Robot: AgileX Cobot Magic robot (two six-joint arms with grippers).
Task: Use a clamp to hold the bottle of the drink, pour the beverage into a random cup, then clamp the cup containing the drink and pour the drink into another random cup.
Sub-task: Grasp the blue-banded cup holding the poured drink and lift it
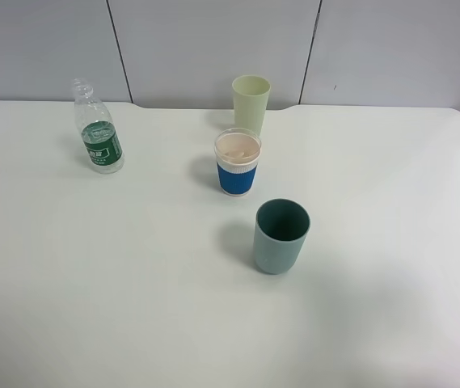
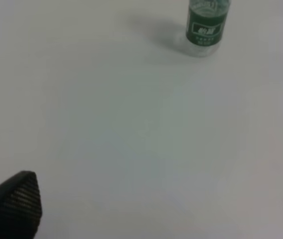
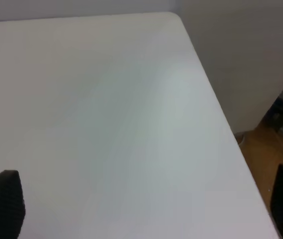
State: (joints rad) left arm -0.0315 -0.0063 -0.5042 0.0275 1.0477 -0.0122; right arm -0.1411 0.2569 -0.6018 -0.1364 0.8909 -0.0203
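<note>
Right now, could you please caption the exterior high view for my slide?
Green-labelled bottle stands left of a yellow-green cup, blue-sleeved cup and teal tumbler on a white table.

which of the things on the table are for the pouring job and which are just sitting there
For the job:
- bottle
- blue-sleeved cup
- teal tumbler

Just lying about:
- yellow-green cup

Green-labelled clear bottle (image 1: 99,129), blue-ribbed white-banded cup (image 1: 238,162), grey-teal tumbler (image 1: 280,236), pale yellow-green cup (image 1: 251,103).
</note>
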